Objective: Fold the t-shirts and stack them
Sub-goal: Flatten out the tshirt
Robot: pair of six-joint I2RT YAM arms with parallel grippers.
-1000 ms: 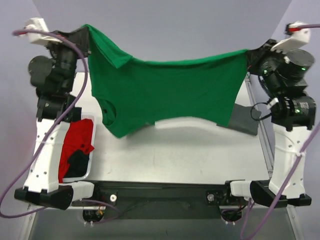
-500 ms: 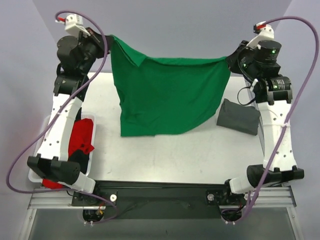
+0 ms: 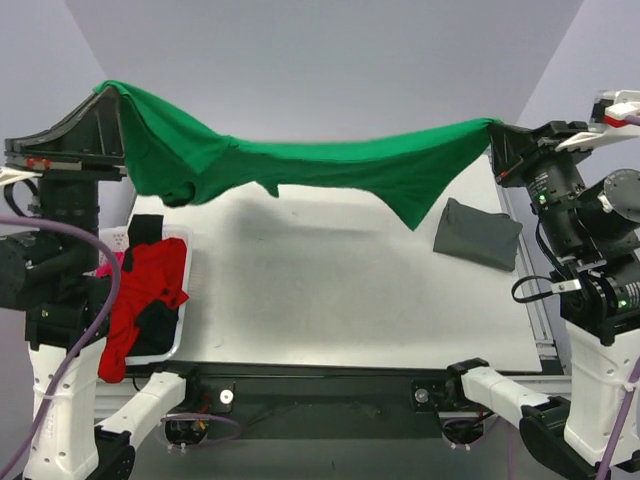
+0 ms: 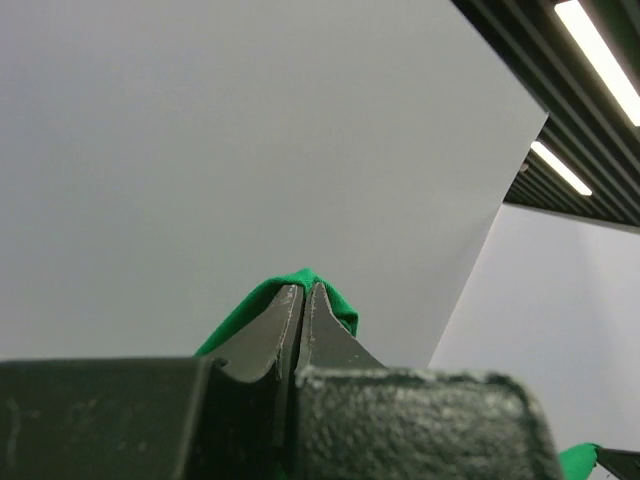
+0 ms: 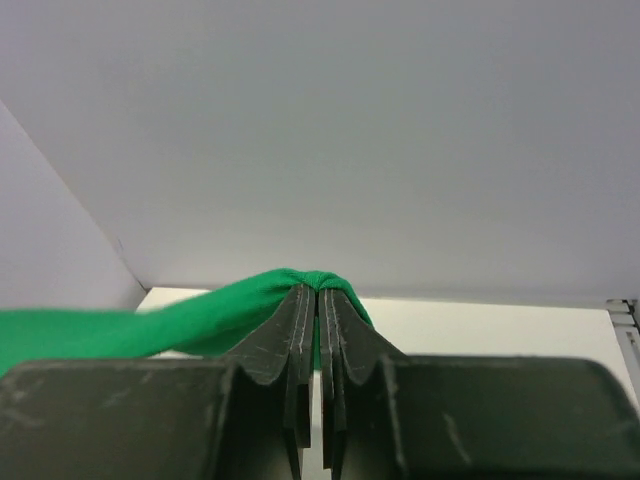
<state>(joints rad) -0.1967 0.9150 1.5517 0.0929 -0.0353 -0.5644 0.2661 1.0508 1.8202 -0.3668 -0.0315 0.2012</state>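
We hold the bright green t-shirt stretched wide, clear above the worktop, with our left gripper and right gripper each pinched tight on an edge. A moment ago it hung like a curtain. Swinging and rumpled now, it seems ready to lay down for folding.

Bright, even overhead light; soft shadow beneath green t-shirt on table.

The green t-shirt is soft matt cloth; the table smooth, matt white.
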